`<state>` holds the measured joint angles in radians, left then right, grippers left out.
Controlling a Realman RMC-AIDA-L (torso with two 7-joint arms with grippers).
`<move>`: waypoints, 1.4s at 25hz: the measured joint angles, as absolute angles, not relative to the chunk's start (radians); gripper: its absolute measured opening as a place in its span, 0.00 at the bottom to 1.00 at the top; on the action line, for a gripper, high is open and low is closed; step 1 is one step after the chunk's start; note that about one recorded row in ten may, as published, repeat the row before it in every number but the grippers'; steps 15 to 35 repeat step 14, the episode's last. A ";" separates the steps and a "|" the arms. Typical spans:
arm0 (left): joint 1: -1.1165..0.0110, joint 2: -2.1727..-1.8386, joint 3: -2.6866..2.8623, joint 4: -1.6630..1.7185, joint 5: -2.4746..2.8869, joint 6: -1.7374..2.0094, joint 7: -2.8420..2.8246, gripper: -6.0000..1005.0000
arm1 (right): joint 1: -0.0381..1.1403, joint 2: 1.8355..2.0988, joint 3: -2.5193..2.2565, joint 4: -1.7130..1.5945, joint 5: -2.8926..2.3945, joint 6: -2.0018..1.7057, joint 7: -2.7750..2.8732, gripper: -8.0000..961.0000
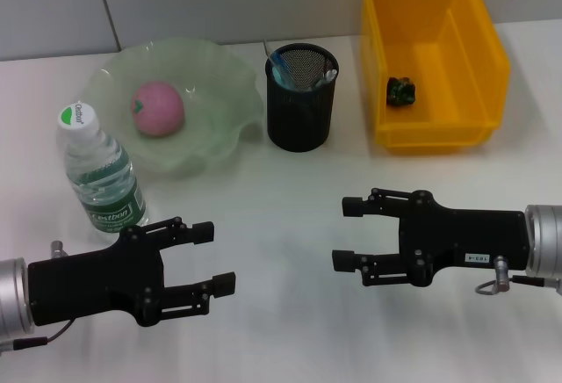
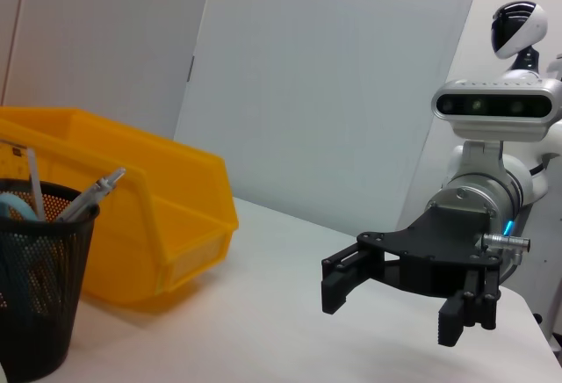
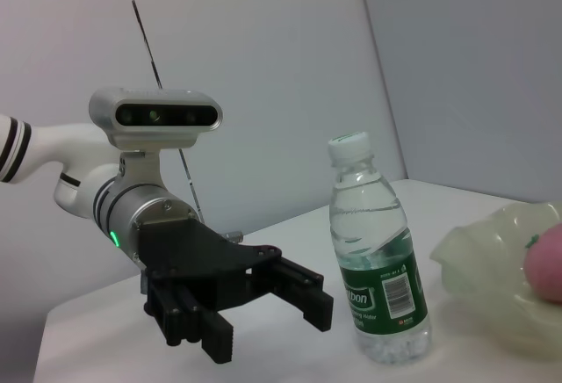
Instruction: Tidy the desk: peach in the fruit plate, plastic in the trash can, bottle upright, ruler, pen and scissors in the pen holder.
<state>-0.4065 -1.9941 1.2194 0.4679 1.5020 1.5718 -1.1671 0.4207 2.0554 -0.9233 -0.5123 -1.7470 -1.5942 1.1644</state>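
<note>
Left gripper: mine, lower left of the head view, fingers spread apart and holding nothing, hovering over the bare table.
Right gripper: mine too, lower right of the head view, fingers likewise parted and empty — it faces the left one across a gap.
Bottle: upright at left, cap on, just above my left gripper and beside the plate.
Fruit plate: pale green with a wavy rim, upper left of the head view.
Peach: pink, lying inside the plate.
Pen holder: black mesh cup, top centre, with thin items standing in it — I cannot tell which are which.
Trash can: yellow bin, upper right.
Plastic: small dark green scrap on the bin floor.
</note>
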 joint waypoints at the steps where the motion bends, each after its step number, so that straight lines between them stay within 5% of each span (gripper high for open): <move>1: -0.406 -1.994 1.219 0.468 1.502 1.571 -1.166 0.79 | 0.421 2.056 -0.923 -0.512 -1.747 -1.594 1.164 0.85; 35: -0.397 -1.993 1.220 0.469 1.506 1.571 -1.163 0.79 | 0.428 2.061 -0.934 -0.509 -1.747 -1.581 1.162 0.85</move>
